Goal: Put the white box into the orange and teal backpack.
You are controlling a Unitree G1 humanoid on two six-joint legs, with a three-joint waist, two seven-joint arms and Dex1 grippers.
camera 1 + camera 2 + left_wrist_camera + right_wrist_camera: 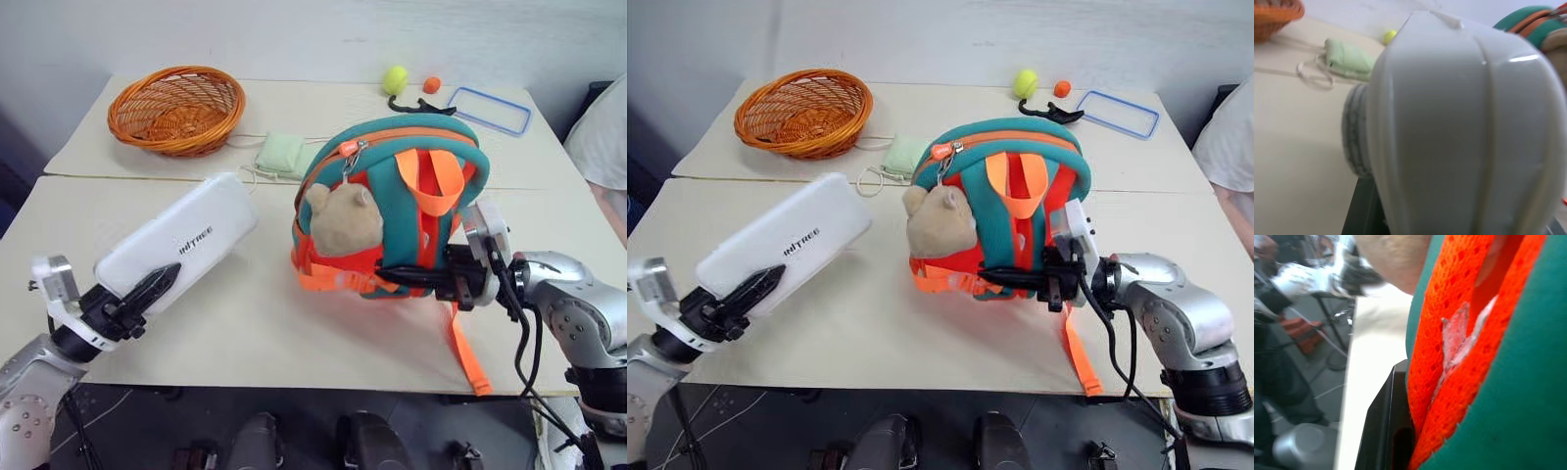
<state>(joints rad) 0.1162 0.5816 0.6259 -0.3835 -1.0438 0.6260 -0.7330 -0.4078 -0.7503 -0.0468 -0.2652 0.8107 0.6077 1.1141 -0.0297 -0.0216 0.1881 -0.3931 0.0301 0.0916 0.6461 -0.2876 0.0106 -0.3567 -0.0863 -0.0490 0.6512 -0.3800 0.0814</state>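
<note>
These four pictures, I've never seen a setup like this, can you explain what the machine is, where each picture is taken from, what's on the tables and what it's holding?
This is a humanoid robot with two arms, each ending in a two-fingered black gripper. The two wide pictures come from cameras in its head, looking down over its arms. The two close-ups come from cameras on its wrists.

The left gripper holds the white box by one end, lifted off the table. The right gripper is clamped on the lower part of the orange and teal backpack, which stands upright with a plush toy on it.

Farther back lie a wicker basket, a pale green pouch, a yellow-green ball, a small orange ball and a blue-rimmed frame.
</note>
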